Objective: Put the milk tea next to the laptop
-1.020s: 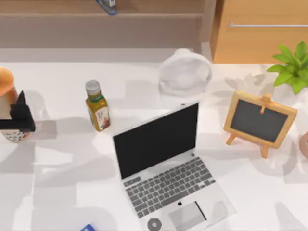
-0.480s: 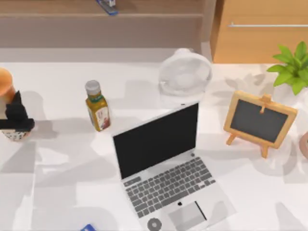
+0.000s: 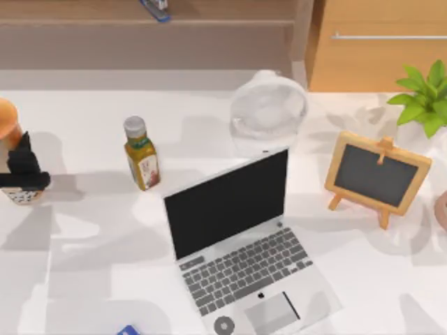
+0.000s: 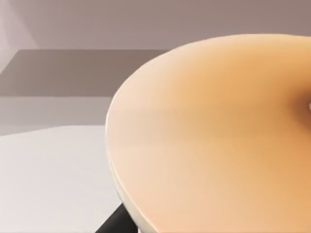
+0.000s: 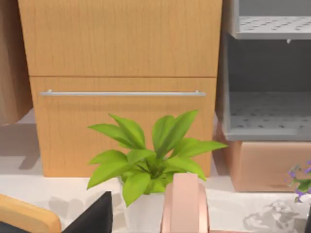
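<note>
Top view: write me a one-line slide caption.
Left gripper at the milk tea on the table's far left, apart from the open laptop, with a yellow bottle between them.

Left pincer [image 3: 24,171] at far left

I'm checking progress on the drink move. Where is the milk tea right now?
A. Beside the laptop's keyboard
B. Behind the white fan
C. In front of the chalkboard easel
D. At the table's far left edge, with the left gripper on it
D: the milk tea stands at the table's left edge with the left gripper at its body, well apart from the laptop.
</note>
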{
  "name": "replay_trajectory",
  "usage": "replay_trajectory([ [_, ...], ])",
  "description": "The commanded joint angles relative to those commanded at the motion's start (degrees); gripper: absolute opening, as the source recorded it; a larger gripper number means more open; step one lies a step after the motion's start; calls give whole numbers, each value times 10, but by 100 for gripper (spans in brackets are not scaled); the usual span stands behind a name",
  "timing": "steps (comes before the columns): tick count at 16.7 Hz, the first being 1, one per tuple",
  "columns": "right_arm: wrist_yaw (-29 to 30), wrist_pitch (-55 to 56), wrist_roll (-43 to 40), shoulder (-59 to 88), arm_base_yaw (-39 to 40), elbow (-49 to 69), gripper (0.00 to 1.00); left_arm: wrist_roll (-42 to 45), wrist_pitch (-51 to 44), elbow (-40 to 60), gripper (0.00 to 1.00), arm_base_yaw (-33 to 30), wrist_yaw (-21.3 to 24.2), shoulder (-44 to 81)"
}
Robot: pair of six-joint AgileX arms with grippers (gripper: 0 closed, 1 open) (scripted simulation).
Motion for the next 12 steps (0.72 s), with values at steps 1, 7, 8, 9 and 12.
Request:
replay_trajectory([
  [1,0,0,0,0,0,0,100,0,0,0,0,0,0,0],
  [7,0,0,0,0,0,0,100,1,-35,2,0,0,-1,-30],
  [8,0,0,0,0,0,0,100,1,-44,3,0,0,-1,-39],
  [9,0,0,0,0,0,0,100,1,-47,4,0,1,-1,-42],
  [12,0,0,0,0,0,0,100,2,-46,2,0,1,-1,-40],
])
